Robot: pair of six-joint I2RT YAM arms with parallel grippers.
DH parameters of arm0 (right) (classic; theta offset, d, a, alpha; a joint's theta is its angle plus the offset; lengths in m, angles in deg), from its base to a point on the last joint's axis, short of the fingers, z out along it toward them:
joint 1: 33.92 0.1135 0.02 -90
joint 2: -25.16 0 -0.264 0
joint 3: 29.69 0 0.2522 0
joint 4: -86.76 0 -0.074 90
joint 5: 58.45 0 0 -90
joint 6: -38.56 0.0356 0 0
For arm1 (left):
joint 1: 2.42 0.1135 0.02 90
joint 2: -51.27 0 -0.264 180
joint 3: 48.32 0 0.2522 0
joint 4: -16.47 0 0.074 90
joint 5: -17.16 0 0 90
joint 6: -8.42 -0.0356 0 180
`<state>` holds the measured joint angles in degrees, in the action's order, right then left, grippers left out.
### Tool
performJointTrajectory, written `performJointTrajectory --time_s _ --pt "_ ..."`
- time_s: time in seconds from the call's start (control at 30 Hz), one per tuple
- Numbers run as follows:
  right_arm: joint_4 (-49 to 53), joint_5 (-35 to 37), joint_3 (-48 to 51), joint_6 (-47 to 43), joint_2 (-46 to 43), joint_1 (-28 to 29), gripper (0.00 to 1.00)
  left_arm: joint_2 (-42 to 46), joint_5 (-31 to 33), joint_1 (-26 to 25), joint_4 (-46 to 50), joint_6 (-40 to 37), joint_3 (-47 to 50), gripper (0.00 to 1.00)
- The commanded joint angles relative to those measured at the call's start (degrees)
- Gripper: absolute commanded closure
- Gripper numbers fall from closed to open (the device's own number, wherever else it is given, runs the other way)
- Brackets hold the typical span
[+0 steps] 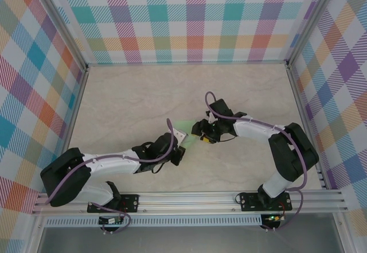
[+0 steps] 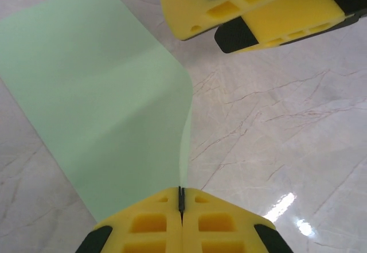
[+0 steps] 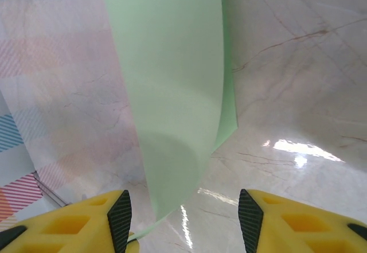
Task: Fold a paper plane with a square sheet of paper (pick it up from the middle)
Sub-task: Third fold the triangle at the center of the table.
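The square sheet of paper (image 2: 97, 104) is pale mint green and lifted off the marble table, bowed into a curve. My left gripper (image 2: 181, 198) is shut on its near edge, with the thin sheet pinched between the yellow fingers. In the top view the left gripper (image 1: 180, 144) sits mid-table, with the paper (image 1: 186, 124) rising just beyond it. My right gripper (image 3: 184, 221) stands open, and the paper (image 3: 172, 92) hangs down between its fingers, closer to the left pad (image 3: 120, 218) and untouched by either pad. The right gripper's fingers (image 2: 258, 6) straddle the sheet's far end.
The marble table top (image 1: 132, 98) has free room on all sides of the two grippers. Checked walls (image 1: 195, 18) and aluminium posts (image 1: 80, 92) enclose it. A rail (image 1: 189, 198) carrying the arm bases runs along the near edge.
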<state>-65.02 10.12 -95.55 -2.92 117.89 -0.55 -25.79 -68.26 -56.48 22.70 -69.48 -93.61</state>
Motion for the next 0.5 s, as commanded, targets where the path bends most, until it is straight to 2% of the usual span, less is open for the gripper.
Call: performJointTrajectory --time_s 0.0,0.07,0.37,0.47 --pt "2.3 1.0 -0.6 -1.4 -0.9 -0.4 0.45 0.9 -11.0 3.3 -3.1 2.7 0.8 1.0" --pt "2.1 0.9 -0.8 -1.4 -0.7 -0.4 0.47 0.7 -13.3 5.0 -2.8 3.3 0.7 1.0" --pt "1.6 -1.4 -5.3 -3.1 3.0 -0.4 0.7 -2.6 -23.7 11.0 -2.5 5.5 -0.1 1.0" --pt "2.5 -1.5 -7.9 -4.0 5.6 -0.3 0.72 -3.7 -25.8 12.2 -2.1 5.9 -0.7 0.99"
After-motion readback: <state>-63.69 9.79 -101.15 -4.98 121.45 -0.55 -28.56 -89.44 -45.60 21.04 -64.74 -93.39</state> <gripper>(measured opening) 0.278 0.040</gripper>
